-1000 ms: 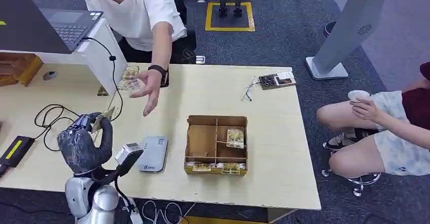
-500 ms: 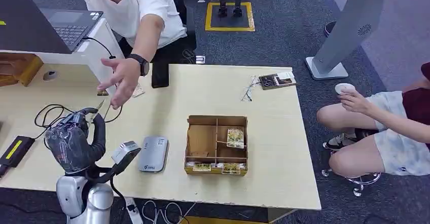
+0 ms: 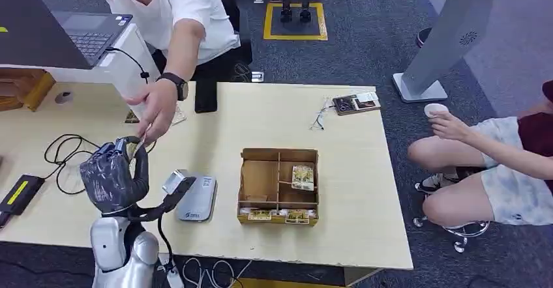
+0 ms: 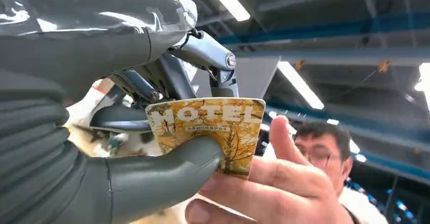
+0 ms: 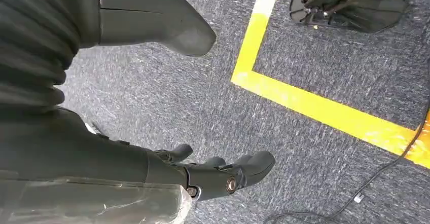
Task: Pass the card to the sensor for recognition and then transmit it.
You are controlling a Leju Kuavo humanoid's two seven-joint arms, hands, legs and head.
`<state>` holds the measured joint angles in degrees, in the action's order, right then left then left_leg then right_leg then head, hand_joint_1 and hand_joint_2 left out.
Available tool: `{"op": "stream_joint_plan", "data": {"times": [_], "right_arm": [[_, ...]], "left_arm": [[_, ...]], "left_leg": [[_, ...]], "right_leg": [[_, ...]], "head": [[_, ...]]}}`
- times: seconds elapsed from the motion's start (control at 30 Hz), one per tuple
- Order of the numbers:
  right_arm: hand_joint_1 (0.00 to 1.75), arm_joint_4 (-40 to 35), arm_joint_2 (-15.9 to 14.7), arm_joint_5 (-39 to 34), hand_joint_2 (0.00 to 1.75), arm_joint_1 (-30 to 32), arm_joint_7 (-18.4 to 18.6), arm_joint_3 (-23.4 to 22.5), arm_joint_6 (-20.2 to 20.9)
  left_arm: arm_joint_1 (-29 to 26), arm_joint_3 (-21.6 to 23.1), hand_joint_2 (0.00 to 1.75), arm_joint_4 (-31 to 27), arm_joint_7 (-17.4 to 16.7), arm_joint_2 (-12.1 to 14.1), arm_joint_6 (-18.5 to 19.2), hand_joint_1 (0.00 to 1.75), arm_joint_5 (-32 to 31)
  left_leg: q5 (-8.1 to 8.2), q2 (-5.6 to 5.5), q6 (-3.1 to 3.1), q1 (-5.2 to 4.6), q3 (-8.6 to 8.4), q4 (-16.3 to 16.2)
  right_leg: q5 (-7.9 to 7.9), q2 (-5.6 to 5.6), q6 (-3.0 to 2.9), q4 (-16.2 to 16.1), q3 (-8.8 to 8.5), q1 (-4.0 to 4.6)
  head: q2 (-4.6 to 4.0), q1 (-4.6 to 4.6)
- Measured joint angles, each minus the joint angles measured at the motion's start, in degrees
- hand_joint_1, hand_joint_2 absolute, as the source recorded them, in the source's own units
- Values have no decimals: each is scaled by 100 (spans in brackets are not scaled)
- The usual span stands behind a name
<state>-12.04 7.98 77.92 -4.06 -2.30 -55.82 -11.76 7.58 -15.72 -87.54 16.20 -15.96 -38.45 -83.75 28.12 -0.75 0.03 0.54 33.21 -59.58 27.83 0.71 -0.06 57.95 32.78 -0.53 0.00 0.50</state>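
Note:
My left hand (image 3: pixel 114 177) is raised over the table's left part and pinches a yellow hotel card (image 4: pixel 213 130) between thumb and fingers. A person in a white shirt reaches across, and that person's hand (image 3: pixel 151 111) takes hold of the card's other end (image 3: pixel 135 147); the fingers (image 4: pixel 263 183) touch the card in the left wrist view. The grey sensor pad (image 3: pixel 197 198) lies flat on the table just right of my arm. My right hand (image 5: pixel 167 107) hangs over the carpet floor, fingers apart, holding nothing.
A cardboard divided box (image 3: pixel 279 185) with several cards stands mid-table. Black cables (image 3: pixel 62 154) and a black device (image 3: pixel 18 193) lie at the left. A laptop (image 3: pixel 78 34) sits on a white stand. A seated person (image 3: pixel 495 158) is at the right.
My left hand has shifted right and slightly forward with the card. The person's hand came down from above the table and now grasps the card.

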Motion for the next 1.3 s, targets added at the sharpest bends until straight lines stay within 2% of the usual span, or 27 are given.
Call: {"op": "stream_joint_plan", "data": {"times": [0.07, 0.17, 0.2, 0.23, 0.3, 0.33, 0.57, 0.87, 0.97, 1.1, 1.2, 1.3], "right_arm": [[0, 0, -2, 0, 175, -3, -2, 0, 0], [0, 0, -2, 0, 175, -3, 0, 0, -2], [0, 0, -2, 0, 175, -4, -2, 0, 0], [0, 0, 0, 0, 175, -5, -2, 0, 0], [0, 0, 0, 0, 175, -8, -2, 0, -2], [0, 0, -2, 0, 175, -8, -2, 2, -2], [0, 0, 0, 0, 175, -10, -4, 2, -11], [0, 0, -2, -2, 175, -8, -6, 2, -26], [0, 0, 0, -20, 175, -7, -4, 0, -37], [0, 0, -2, -65, 175, -7, -6, 0, -48], [0, 0, 0, -175, 175, -7, -22, 0, -55], [0, 0, -2, -221, 175, 6, -46, 0, -55]], "left_arm": [[34, 66, 175, 123, -55, 0, 0, 141, -68], [86, 112, 175, 289, -68, -2, 0, 120, -105], [107, 145, 175, 342, -112, -4, 0, 103, -127], [123, 184, 175, 400, -142, -4, -2, 56, -127], [148, 237, 175, 488, -177, -4, -2, 5, -103], [160, 267, 175, 536, -179, -4, -2, 0, -58], [195, 293, 175, 700, 260, -22, -2, 0, 281], [196, 293, 175, 717, 601, -22, -2, 0, 693], [191, 293, 175, 717, 870, -24, -2, 0, 1224], [185, 317, 175, 722, 1060, -28, 0, 0, 1712], [107, 694, 175, 807, 1165, -7, 0, 0, 2626], [-91, 1166, 175, 835, 1156, 39, 0, 0, 2841]], "left_leg": [[0, 0, 0, 0, 0, 0], [0, 1, 0, 0, 0, -1], [0, 1, 0, 0, 1, -1], [0, 1, 0, 0, 1, -1], [1, 1, -1, 0, 1, 0], [2, 1, -1, 0, 1, 0], [2, 2, -2, 1, 2, 0], [2, 1, -2, 1, 4, 0], [2, 1, -2, 1, 4, 0], [2, 1, -1, 1, 5, 0], [3, -1, 0, 0, 8, 0], [3, 0, 1, 0, 13, 0]], "right_leg": [[0, 0, 0, 0, 0, 0], [0, 4, 0, 0, 2, 0], [0, 4, 0, 0, 2, 0], [0, 4, 0, 0, 2, 0], [0, 6, 0, 0, 4, 0], [1, 7, 0, 0, 4, 0], [1, 7, 0, 0, 5, 0], [1, 7, 0, 0, 5, 0], [1, 7, 0, 0, 5, 0], [1, 6, 0, 0, 6, 0], [1, 3, 0, 0, 4, 0], [1, 3, 1, -1, 6, 0]], "head": [[0, -2], [0, 0], [0, -2], [0, 0], [0, 0], [0, 0], [0, 0], [0, 0], [0, 0], [0, 0], [0, 0], [0, 0]]}}
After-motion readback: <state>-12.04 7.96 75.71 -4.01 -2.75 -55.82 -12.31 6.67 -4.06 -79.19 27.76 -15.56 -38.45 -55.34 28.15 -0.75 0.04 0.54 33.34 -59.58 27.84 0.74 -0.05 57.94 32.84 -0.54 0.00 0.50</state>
